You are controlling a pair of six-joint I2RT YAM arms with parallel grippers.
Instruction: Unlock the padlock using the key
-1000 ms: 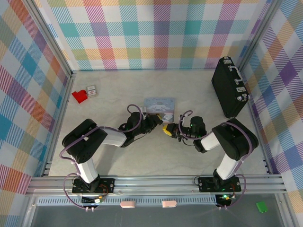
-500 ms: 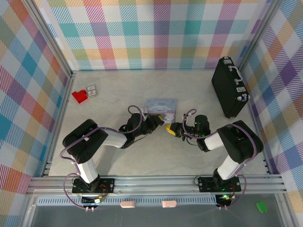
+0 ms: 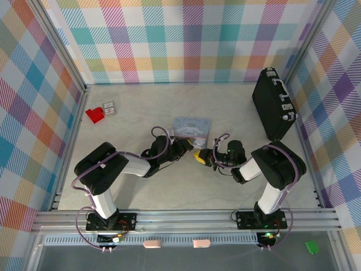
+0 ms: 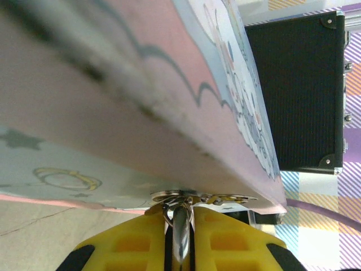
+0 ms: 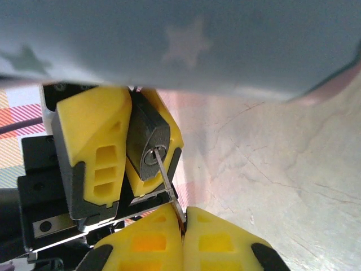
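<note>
the bench (image 3: 135,113) carries a black briefcase (image 3: 274,104) at its far right and a pastel tin (image 3: 191,127) near the centre, with both arms meeting just in front of the tin. the left tool (image 3: 190,149) is clamped on the padlock (image 5: 148,141): in the right wrist view the dark-faced block sits between the two yellow fingers, keyhole facing the other arm, held above the bench and close under the tin's edge. the right tool (image 5: 183,217) has its fingers pressed together on the key (image 5: 166,183), whose thin blade runs up to the keyhole. judged progress: both parts are picked up and aligned, and the blade tip meets the keyhole; how deep it sits cannot be told. remaining steps appear to be full insertion, turning the key, and release of the shackle, whose state cannot be told.
</note>
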